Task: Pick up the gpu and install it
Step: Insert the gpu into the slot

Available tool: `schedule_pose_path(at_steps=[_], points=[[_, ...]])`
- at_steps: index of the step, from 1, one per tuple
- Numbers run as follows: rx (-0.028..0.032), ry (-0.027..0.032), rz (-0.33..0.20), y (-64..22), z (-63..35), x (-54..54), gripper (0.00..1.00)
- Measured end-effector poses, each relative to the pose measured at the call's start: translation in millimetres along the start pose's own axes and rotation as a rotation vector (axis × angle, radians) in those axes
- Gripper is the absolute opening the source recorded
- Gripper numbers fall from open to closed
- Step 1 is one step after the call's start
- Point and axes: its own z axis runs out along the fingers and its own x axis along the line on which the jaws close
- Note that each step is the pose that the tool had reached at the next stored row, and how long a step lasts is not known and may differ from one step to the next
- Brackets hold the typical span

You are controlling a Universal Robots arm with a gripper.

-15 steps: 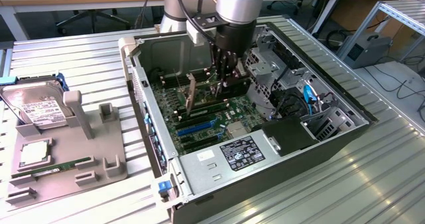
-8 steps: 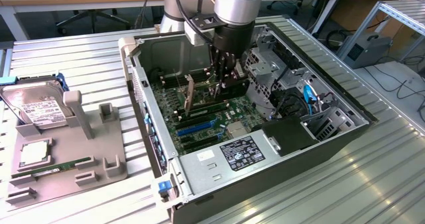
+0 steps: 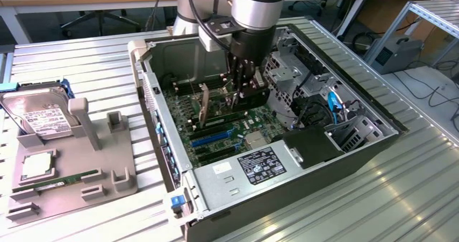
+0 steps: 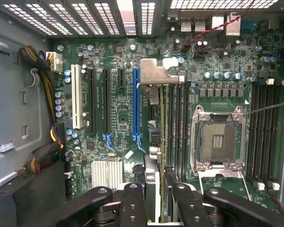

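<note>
Card going into the computer

The fingers [image 4: 156, 194] are clamped on the gpu [image 4: 157, 94], held on edge over the board [image 4: 118, 118] in the middle of the frame, beside the blue slot [image 4: 136, 101].

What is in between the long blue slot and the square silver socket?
In the wrist view, the gpu stands on edge between the blue slot and the socket, held by the gripper over some black slots.
</note>
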Motion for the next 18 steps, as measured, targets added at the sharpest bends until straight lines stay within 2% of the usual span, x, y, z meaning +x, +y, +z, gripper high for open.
schedule_pose_path(at_steps=[18], points=[[0.0000, 0.0000, 0.000, 3.2, 0.5, 7.7, 0.27]])
